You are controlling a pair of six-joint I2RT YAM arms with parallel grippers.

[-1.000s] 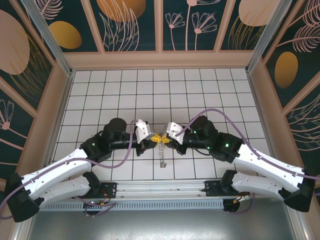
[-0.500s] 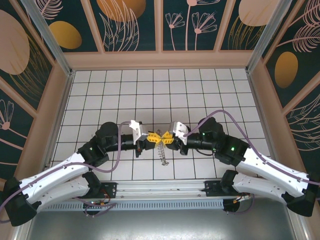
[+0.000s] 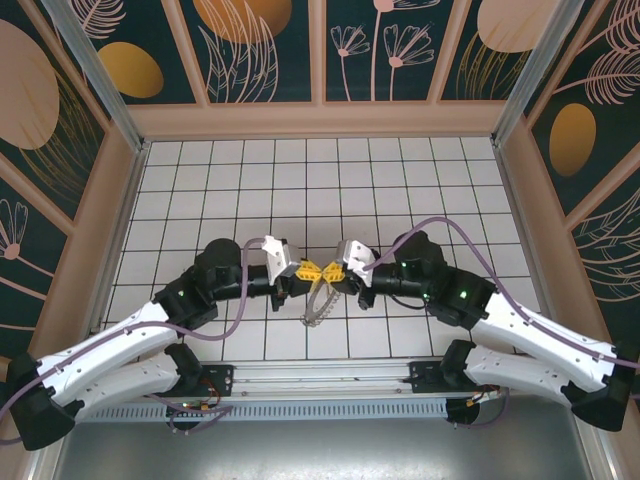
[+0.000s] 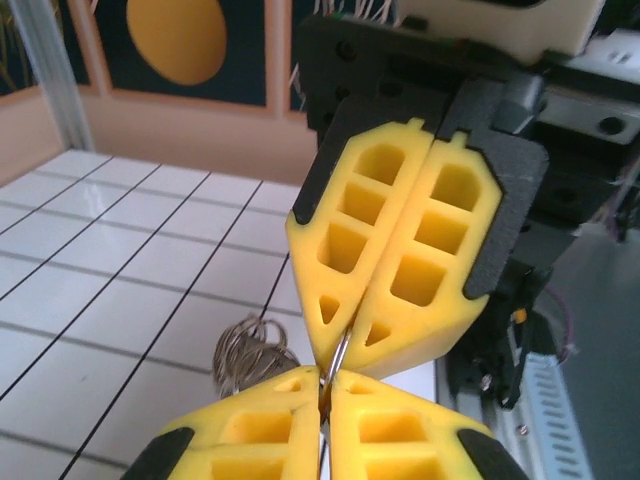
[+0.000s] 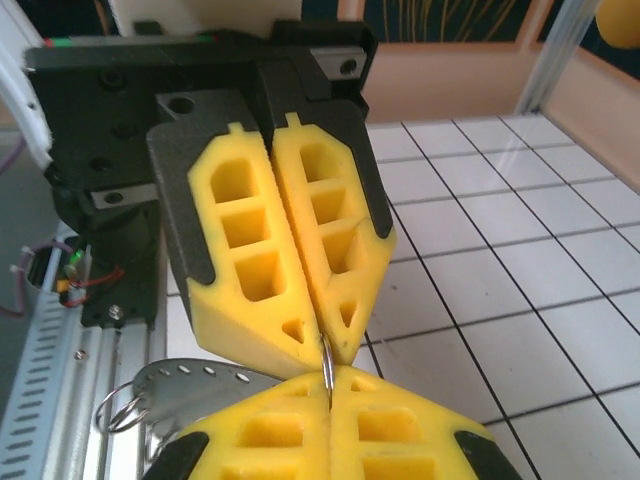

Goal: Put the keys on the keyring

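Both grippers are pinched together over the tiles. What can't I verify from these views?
- Keys: top view, too small to tell from the yellow tips of the left gripper and right gripper.
- Keyring: wrist views, its thin wire vanishes between shut fingers, so the grip depth is hidden.
- Silvery flat piece: right wrist, partly cut off behind that gripper's own fingers.

No readable text, no labels, no brand marks, no numbers, no signs in any view, wall panels carrying only painted plant and circle patterns, tiled tabletop plain with dark grid lines
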